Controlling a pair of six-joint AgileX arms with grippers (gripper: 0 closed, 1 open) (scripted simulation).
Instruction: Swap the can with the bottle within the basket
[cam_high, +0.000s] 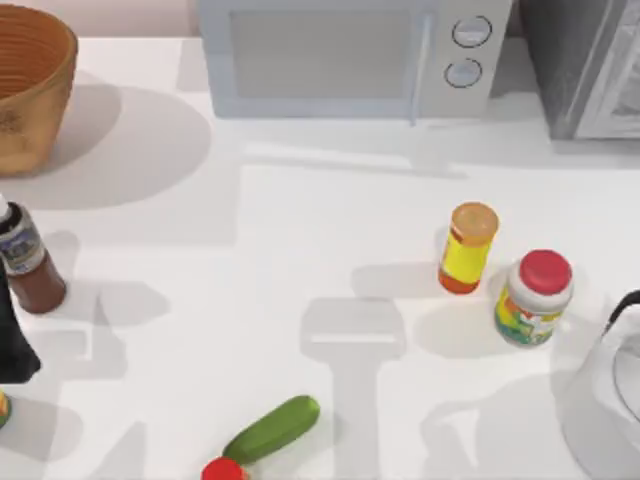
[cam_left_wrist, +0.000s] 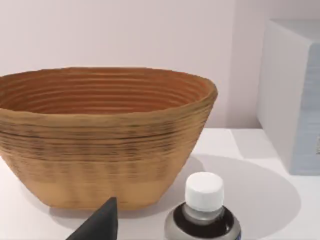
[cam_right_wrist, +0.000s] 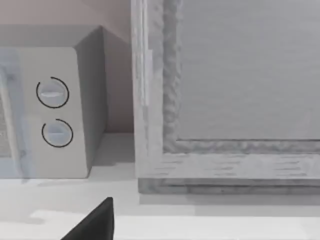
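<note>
The basket (cam_high: 30, 95) stands at the table's far left corner; its woven wall (cam_left_wrist: 100, 135) rises close ahead in the left wrist view, and its bottom is hidden. The bottle (cam_high: 27, 262) stands upright at the left edge, nearer than the basket, its white cap (cam_left_wrist: 204, 191) low in the left wrist view. My left arm (cam_high: 12, 340) reaches in from the left edge just before the bottle, and my left gripper (cam_left_wrist: 102, 222) is beside it. The can is out of view. My right gripper (cam_right_wrist: 97, 222) faces the microwave and a grey cabinet.
A yellow orange-capped bottle (cam_high: 467, 248) and a red-lidded jar (cam_high: 533, 297) stand right of centre. A cucumber (cam_high: 272, 428) and a red object (cam_high: 222, 470) lie at the front. A white kettle (cam_high: 605, 400) sits front right, a microwave (cam_high: 350, 55) at the back.
</note>
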